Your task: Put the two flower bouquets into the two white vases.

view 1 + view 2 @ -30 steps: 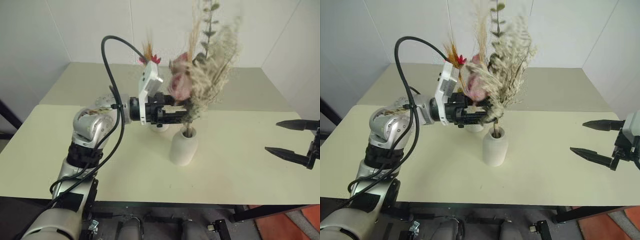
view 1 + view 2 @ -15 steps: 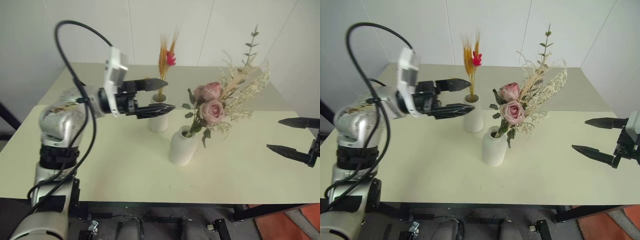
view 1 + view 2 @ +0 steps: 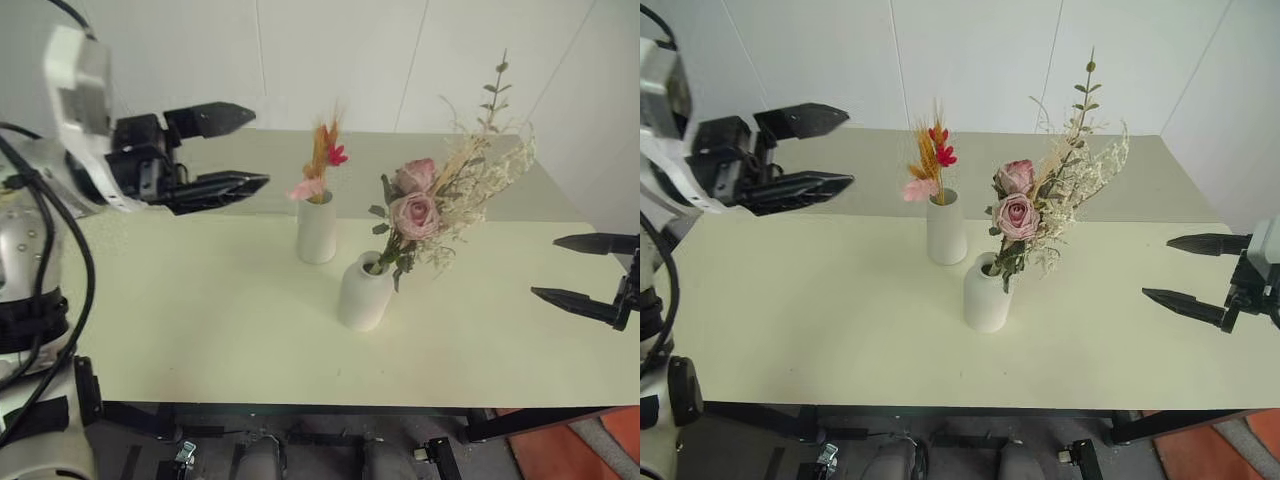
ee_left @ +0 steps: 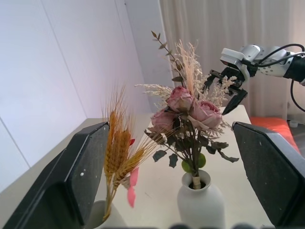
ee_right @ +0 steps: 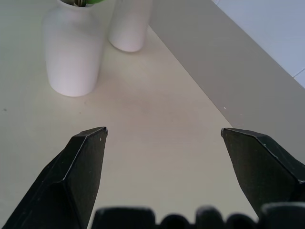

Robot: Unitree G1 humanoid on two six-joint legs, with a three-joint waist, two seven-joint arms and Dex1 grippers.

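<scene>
On the pale table (image 3: 200, 320) you have both vases standing near the middle, close together but apart: the tall vase (image 3: 317, 230) farther back, the round vase (image 3: 364, 294) nearer you and a little to the right. The slim bouquet (image 3: 322, 165) — orange stalks with red and pink blooms — stands upright in the tall vase, and the rose bouquet (image 3: 415, 210) sits with its stems down the round vase's narrow neck, its sprigs leaning off toward the right. Your left gripper (image 3: 235, 150) hangs in the air well to the left of both vases, pointing at them, its fingers spread wide and empty; the left wrist view looks straight between those fingers at the two filled vases. Your right gripper (image 3: 570, 268) hovers low over the table's right edge, well clear of the flowers, fingers also apart with nothing between them. By the look of it the placing step is done for both bouquets — what remains is only to clear off. The rose bunch is top-heavy and tilted, so I'd judge the round vase the one most likely to tip if brushed. For the next move you want nothing more than to bring both arms away from the vases, keeping the left one high and wide of the tall stalks, and leave the table undisturbed.
</scene>
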